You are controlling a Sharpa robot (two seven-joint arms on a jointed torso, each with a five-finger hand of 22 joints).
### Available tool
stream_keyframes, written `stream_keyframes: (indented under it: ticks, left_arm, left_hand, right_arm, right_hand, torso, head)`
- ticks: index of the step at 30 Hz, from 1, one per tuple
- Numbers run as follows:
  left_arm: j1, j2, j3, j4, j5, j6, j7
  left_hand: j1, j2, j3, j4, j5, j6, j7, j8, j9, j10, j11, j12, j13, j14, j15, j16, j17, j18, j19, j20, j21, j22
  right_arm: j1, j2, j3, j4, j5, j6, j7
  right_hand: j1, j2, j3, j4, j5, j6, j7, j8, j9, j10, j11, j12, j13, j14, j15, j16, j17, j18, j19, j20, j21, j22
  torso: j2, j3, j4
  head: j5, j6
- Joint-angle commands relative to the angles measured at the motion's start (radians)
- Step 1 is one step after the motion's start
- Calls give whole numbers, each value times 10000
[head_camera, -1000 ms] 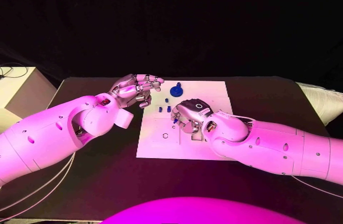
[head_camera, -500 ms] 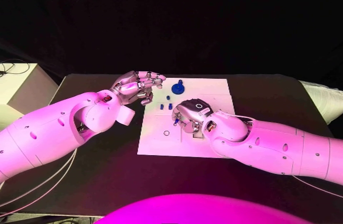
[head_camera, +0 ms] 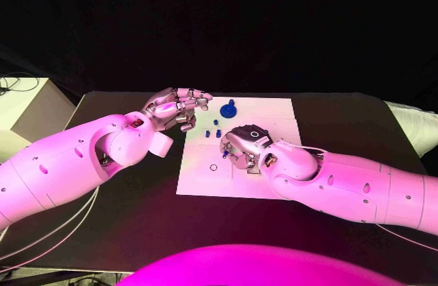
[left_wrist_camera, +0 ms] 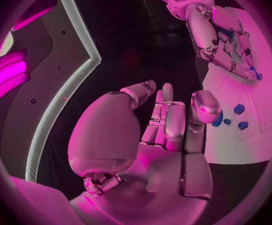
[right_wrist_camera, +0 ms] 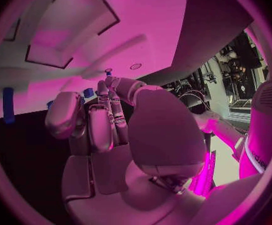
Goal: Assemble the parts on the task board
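Right hand low over middle of task board, fingers curled; a small blue part shows at its fingertips, but you cannot tell whether it is held.
Left hand hovers at board's far left edge, fingers curled in, nothing visible in it.
Loose parts and round blue piece lie on board's far half.
Advice: lower slowly, keep part upright over its hole; keep left hand clear of loose parts.

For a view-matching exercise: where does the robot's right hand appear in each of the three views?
Head view: right hand over the task board's middle.
Left wrist view: beyond the left hand, over the board.
Right wrist view: close up, mid-picture.
Shared landmark: the white task board.
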State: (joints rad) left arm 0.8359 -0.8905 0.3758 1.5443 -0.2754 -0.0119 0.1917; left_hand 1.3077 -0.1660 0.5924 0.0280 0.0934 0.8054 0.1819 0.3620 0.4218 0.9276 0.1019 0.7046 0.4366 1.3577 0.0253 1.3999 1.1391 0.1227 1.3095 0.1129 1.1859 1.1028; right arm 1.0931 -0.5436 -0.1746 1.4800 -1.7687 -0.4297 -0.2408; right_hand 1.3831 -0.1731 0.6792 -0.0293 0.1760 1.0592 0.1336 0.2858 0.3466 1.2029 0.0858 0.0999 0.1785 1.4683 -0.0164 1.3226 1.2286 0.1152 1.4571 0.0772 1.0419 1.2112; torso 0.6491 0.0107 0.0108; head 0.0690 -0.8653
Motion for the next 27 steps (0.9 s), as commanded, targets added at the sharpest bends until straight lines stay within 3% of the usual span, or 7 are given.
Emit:
stream_keyframes:
  ticks: [1, 27]
  left_arm:
    - [-7, 3, 7, 6, 44, 140, 24]
    - [-7, -24, 7, 24, 43, 175, -11]
  left_hand:
    - [-56, 17, -5, 61, 14, -63, 3, 48, -4, -75, -16, 64, -14, -29, 28, -56, -9, -101, -46, 49, -29, -17]
    - [-59, 13, -11, 67, 13, -72, 5, 54, -5, -82, -14, 66, -16, -30, 30, -58, -10, -100, -48, 51, -29, -16]
  right_arm:
    - [-11, -10, -3, 38, -214, 96, -37]
    - [-88, 122, -26, -210, -300, 307, -83]
  right_hand:
    - [3, 105, 70, -17, 43, 53, -12, 64, 12, 274, -224, 40, 31, 364, -62, 15, -12, -141, 14, -26, 13, 12]
    - [3, 105, 70, -17, 43, 53, -12, 64, 12, 274, -224, 40, 31, 364, -62, 15, -12, -141, 14, -26, 13, 12]
  torso:
    - [1, 5, -2]
    - [1, -9, 3]
  head:
    - [5, -10]
    - [5, -74]
